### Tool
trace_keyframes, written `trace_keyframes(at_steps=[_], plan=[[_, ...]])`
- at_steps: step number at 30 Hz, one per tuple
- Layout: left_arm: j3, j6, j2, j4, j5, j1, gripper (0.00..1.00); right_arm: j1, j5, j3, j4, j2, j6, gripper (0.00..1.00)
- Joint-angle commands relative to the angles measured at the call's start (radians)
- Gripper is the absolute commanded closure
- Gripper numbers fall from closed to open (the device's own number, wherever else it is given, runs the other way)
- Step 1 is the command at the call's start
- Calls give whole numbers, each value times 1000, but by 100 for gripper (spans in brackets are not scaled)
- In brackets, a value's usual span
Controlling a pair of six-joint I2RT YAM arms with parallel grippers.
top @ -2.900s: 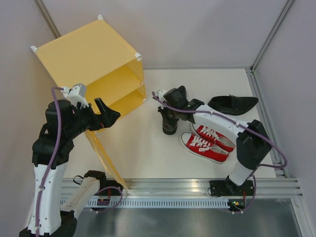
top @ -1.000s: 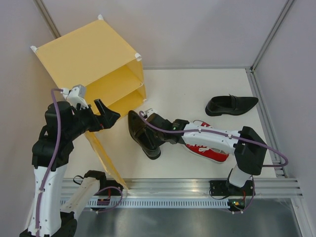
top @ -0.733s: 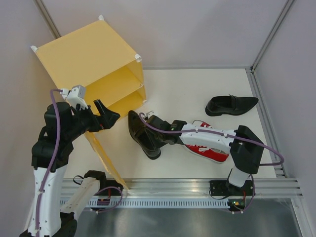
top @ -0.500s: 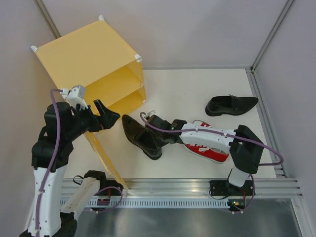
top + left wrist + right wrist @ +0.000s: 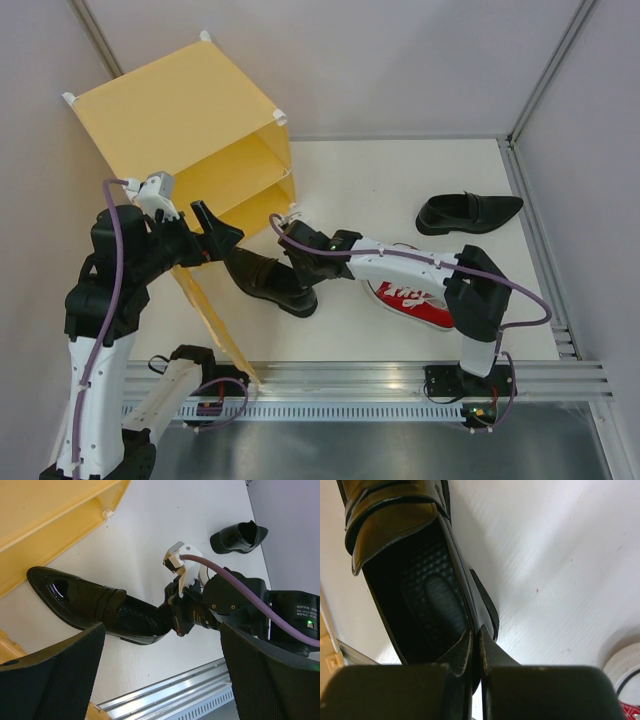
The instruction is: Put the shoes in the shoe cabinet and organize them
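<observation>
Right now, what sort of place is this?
Probably a lab robot test cell, not a home: plain grey wall panels, an aluminium mounting rail, and a staged shoe cabinet on a white table.

the right arm [image 5: 410,262] reaches low and far out to its left, bent at the elbow. the right gripper [image 5: 303,268] is pinched tight on the heel rim of a black loafer [image 5: 258,280]. the left arm [image 5: 95,350] stands raised and bent, with the left gripper [image 5: 218,230] spread wide, holding nothing.
</observation>
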Motion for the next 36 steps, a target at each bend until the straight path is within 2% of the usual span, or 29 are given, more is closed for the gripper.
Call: trace_keyframes(at_steps=[1, 14, 23, 33, 34, 36], plan=[[19, 8, 0, 10, 1, 2, 1, -28, 24, 108, 119, 18, 49, 99], [9, 6, 6, 16, 3, 2, 1, -53, 108, 278, 301, 172, 198, 100], [13, 8, 3, 17, -2, 2, 1, -59, 108, 502, 369, 353, 233, 99], [-4, 6, -12, 22, -16, 2, 1, -67, 112, 542, 525, 449, 297, 99], [-4, 6, -15, 23, -19, 2, 2, -67, 110, 547, 554, 458, 297, 98], [-10, 6, -20, 23, -24, 2, 1, -68, 83, 550, 576, 463, 288, 89]])
